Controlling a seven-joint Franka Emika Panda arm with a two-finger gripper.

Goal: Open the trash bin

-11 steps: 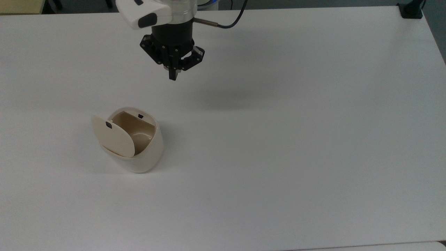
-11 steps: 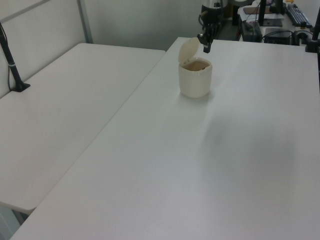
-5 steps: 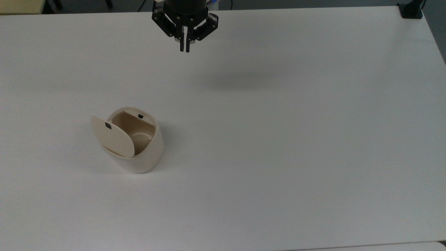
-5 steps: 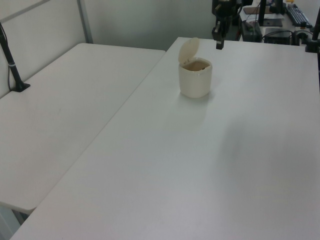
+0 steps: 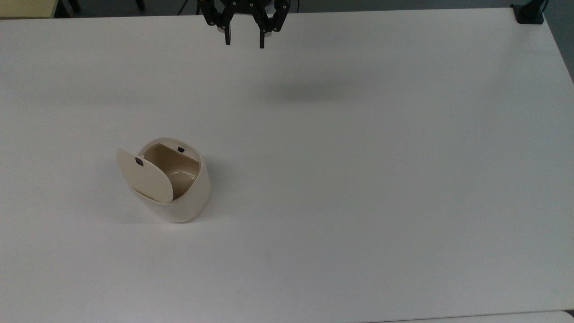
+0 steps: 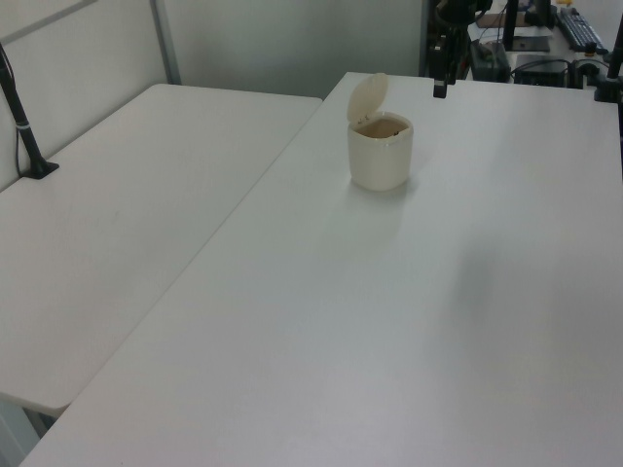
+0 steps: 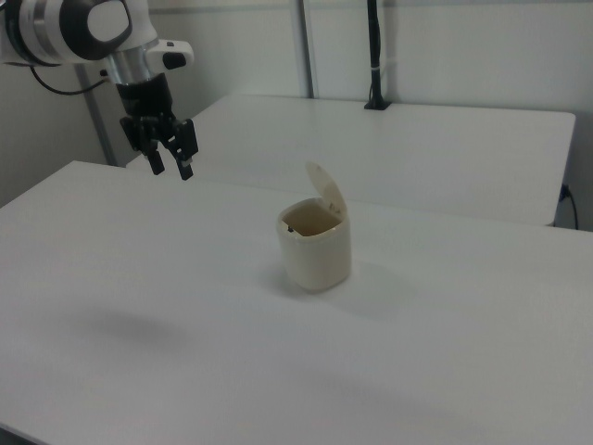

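Note:
The cream-beige trash bin (image 5: 179, 188) stands on the white table (image 5: 358, 179) at the top view's left of centre. Its flat lid (image 5: 145, 177) is swung up and stands nearly upright, so the bin's brown inside shows. The left view has the trash bin (image 6: 381, 154) with the lid (image 6: 367, 96) raised, and the right view has the trash bin (image 7: 317, 250) too. My gripper (image 5: 244, 42) hangs high over the table's far edge, well away from the bin. It is open and holds nothing. The same gripper (image 7: 172, 168) appears at the right view's upper left, and the gripper (image 6: 440, 89) at the left view's top.
A second white table (image 6: 117, 224) adjoins at the left view's left, with a black pole clamp (image 6: 24, 136) on it. A black clamp (image 5: 529, 12) sits at the table's far right corner in the top view. Desks with equipment (image 6: 545, 39) stand behind.
My gripper has drawn up and away from the bin toward the table's far edge, and its fingers have gone from shut to open. The bin's lid has stayed raised.

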